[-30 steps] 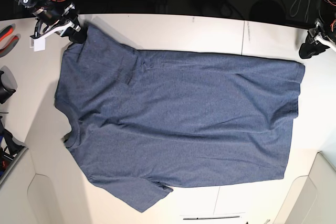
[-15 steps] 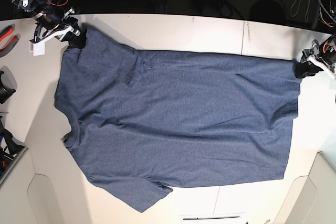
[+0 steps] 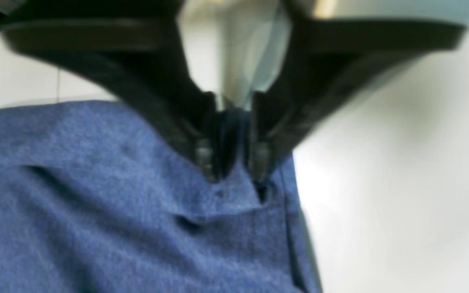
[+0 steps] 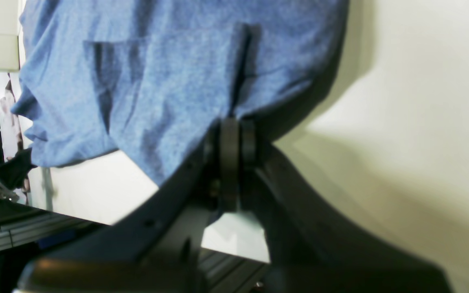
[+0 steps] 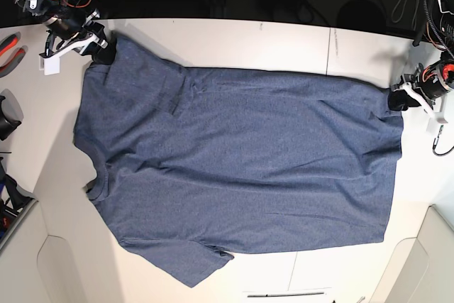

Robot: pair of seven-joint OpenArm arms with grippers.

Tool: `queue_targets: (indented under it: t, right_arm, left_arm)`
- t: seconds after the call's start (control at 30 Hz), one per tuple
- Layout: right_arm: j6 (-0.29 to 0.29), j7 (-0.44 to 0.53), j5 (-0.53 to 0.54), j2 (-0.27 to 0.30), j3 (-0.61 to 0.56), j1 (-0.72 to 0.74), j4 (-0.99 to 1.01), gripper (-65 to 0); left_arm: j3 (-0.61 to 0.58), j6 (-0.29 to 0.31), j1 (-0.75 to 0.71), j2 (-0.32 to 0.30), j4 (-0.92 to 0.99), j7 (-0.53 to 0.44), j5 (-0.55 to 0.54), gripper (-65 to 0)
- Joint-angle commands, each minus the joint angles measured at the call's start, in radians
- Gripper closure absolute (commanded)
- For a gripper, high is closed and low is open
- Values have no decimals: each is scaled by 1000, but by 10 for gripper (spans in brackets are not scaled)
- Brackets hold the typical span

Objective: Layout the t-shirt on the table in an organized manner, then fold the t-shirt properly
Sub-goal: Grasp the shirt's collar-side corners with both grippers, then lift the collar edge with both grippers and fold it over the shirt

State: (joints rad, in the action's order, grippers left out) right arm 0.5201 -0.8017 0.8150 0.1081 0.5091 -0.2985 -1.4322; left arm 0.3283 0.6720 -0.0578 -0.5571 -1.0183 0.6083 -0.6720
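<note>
Blue shirt [image 5: 241, 168] flat on table [image 5: 234, 44]. Left gripper [image 3: 232, 169] pinching a shirt corner. Right gripper [image 4: 230, 134] pinching the sleeve.

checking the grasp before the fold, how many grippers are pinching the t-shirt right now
2: the right gripper pinches the t-shirt at its far sleeve; the left gripper pinches its far hem corner.

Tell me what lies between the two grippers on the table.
Only the t-shirt spans from right gripper to left gripper, as the base view shows.
</note>
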Motion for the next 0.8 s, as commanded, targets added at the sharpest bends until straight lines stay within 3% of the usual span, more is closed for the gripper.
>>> queue_targets:
  t: [0.0,0.3,0.4,0.57,0.77]
  right_arm:
    - [13,8,19,10,4,5,-12,0]
    - [13,8,19,10,4,5,-12,0]
    - [13,8,19,10,4,4,-12,0]
    - [31,-19,23,10,4,3,-44,0]
    - [34,-48,11,8,4,1,-181,0]
  left_arm:
    - [7,20,7,-29,-11,-8,-21,-80]
    - [65,21,4,-47,-45,17,-27,-72]
    - [111,24,2,-47,-49,24,-42,0]
    - [197,26,-31,-47,-55,41,-172,0]
    - [283,26,-96,-47,-69,175,-393,0]
